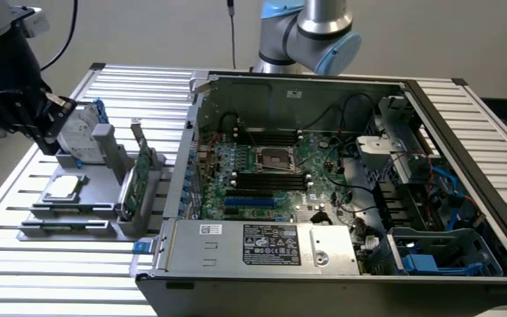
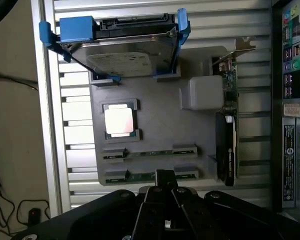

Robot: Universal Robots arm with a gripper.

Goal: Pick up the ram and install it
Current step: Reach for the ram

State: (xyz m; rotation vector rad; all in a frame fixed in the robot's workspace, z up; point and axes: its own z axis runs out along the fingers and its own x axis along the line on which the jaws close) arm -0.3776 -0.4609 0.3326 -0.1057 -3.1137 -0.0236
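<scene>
Pincer (image 2: 165, 175) looks pinched narrow to us, tips drawn together with nothing between them. It hovers over the tray (image 2: 160, 130) on the exterior view's left (image 1: 40, 132), apart from everything on it.

So progress-wise, we're basically at the start. Nothing is picked up and nothing is installed. The ram sits in the tray's two long slots, not yet touched. The nearer ram (image 2: 135, 176) lies right by the pincer tip as the wrist view shows it, and the farther ram (image 2: 150, 154) is one slot over, parallel to it. Over in the open case (image 1: 465, 132), the black slots (image 1: 271, 179) beside the socket look empty as far as we can tell, so we figure the whole job is left: grab, carry, seat.

Head count from what we see:
- ram sticks: two, both in the tray
- CPU (image 2: 121, 120): one, flat in its square pocket
- drive (image 2: 125, 55): one, in a blue-clipped carrier at the tray's end
- card (image 2: 229, 125): one, standing on edge along the tray side nearest the case
- white block (image 2: 205, 92): one, just beside the card
- tray: one
- case: one, lid off
</scene>
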